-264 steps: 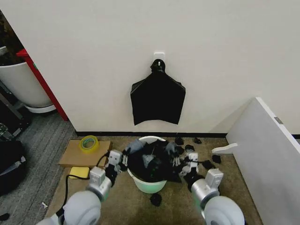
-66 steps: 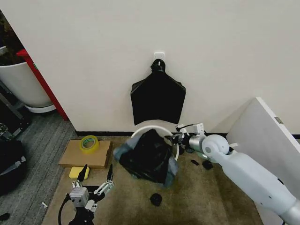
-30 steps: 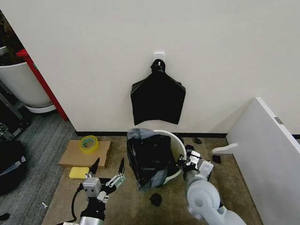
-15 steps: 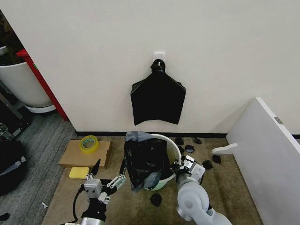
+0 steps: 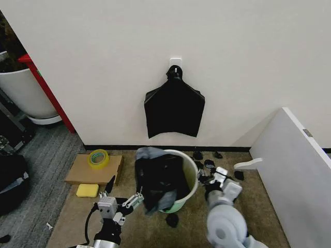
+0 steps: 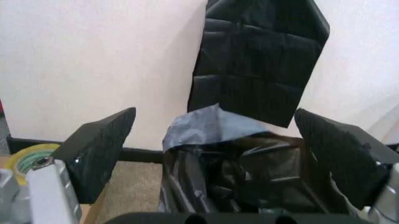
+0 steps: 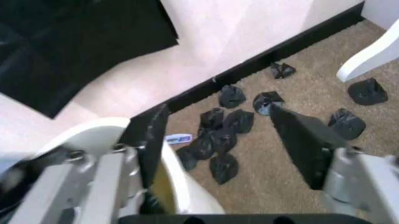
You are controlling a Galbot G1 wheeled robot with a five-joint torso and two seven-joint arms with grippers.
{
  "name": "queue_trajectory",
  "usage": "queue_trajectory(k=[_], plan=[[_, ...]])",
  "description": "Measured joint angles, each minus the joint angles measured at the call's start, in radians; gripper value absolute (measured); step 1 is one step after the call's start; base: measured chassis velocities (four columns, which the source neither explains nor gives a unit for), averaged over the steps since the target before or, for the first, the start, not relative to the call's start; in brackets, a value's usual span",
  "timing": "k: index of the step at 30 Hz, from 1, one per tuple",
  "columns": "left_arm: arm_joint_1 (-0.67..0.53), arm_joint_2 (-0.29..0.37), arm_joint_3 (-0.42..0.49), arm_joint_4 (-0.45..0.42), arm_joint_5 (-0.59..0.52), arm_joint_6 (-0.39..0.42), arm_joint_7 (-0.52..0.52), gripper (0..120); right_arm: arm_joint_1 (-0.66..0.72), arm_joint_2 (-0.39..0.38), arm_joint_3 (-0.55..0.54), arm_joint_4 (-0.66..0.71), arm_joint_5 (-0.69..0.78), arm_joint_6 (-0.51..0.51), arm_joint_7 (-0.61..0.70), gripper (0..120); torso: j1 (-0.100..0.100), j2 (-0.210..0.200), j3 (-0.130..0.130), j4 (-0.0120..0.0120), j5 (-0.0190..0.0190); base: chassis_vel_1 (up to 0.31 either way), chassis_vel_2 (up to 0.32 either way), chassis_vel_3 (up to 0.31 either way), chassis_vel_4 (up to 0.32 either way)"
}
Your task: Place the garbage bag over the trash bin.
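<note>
- Brown carpet floor [image 5: 248,206] runs up to a black baseboard [image 5: 114,148] under the white wall; grey carpet [image 5: 36,170] lies further to the left.
- The trash bin [image 5: 189,178] stands tilted on the brown carpet, near the wall.
- A flat cardboard piece [image 5: 85,173] lies left of the bin, with a yellow tape roll [image 5: 98,157] on it.
- A yellow sponge [image 5: 87,190] lies touching the cardboard's near edge.
- Small black scraps [image 7: 221,133] are scattered on the carpet between bin and baseboard; another [image 5: 172,219] lies in front of the bin.
- A white curved foot [image 5: 248,165] rests on the carpet at right.
</note>
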Motion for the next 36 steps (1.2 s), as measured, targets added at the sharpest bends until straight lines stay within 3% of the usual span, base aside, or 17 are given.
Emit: queue_trajectory(k=[2, 5, 7, 9, 15, 21, 24, 36], plan=[[0.000, 0.000, 0.004, 0.000, 0.000, 0.001, 0.000, 100, -0.032, -0.024, 0.027, 0.039, 0.006, -0.014, -0.081, 72, 0.000, 0.000, 0.000, -0.0001, -0.0001, 0.000, 0.000, 0.000, 0.000], [-0.001, 0.000, 0.013, 0.007, 0.004, 0.003, -0.002, 100, -0.078, -0.077, 0.044, 0.094, -0.018, -0.043, -0.375, 86, 0.000, 0.000, 0.000, 0.0000, -0.0002, 0.000, 0.000, 0.000, 0.000], [-0.001, 0.000, 0.014, 0.008, 0.004, 0.004, -0.002, 100, -0.080, -0.086, 0.044, 0.099, -0.026, -0.052, -0.427, 87, 0.000, 0.000, 0.000, -0.0001, -0.0001, 0.000, 0.000, 0.000, 0.000], [0.000, 0.004, 0.016, 0.011, 0.008, 0.008, -0.003, 100, -0.061, -0.108, 0.026, 0.097, -0.060, -0.086, -0.568, 98, 0.000, 0.000, 0.000, 0.0000, -0.0001, 0.000, 0.000, 0.000, 0.000], [0.010, 0.010, 0.015, 0.018, 0.009, 0.009, -0.005, 100, 0.029, -0.098, -0.023, -0.016, -0.035, -0.160, -0.575, 99, 0.000, 0.000, 0.000, 0.0002, 0.0000, 0.000, 0.000, 0.000, 0.000], [-0.001, 0.011, 0.027, 0.036, 0.003, 0.012, -0.008, 100, 0.083, -0.066, -0.046, -0.088, 0.070, -0.217, -0.466, 79, 0.000, 0.000, 0.000, 0.0001, -0.0001, 0.000, 0.000, 0.000, 0.000], [-0.008, 0.012, 0.030, 0.040, -0.004, 0.018, -0.010, 100, 0.090, -0.056, -0.052, -0.103, 0.071, -0.217, -0.457, 72, 0.000, 0.000, 0.000, 0.0000, -0.0001, 0.000, 0.000, 0.000, 0.000], [-0.056, 0.027, 0.039, 0.051, -0.059, 0.067, -0.024, 100, 0.121, -0.039, -0.077, -0.136, 0.033, -0.210, -0.426, 24, 0.000, 0.000, 0.000, 0.0000, -0.0001, 0.000, 0.000, 0.000, 0.000]])
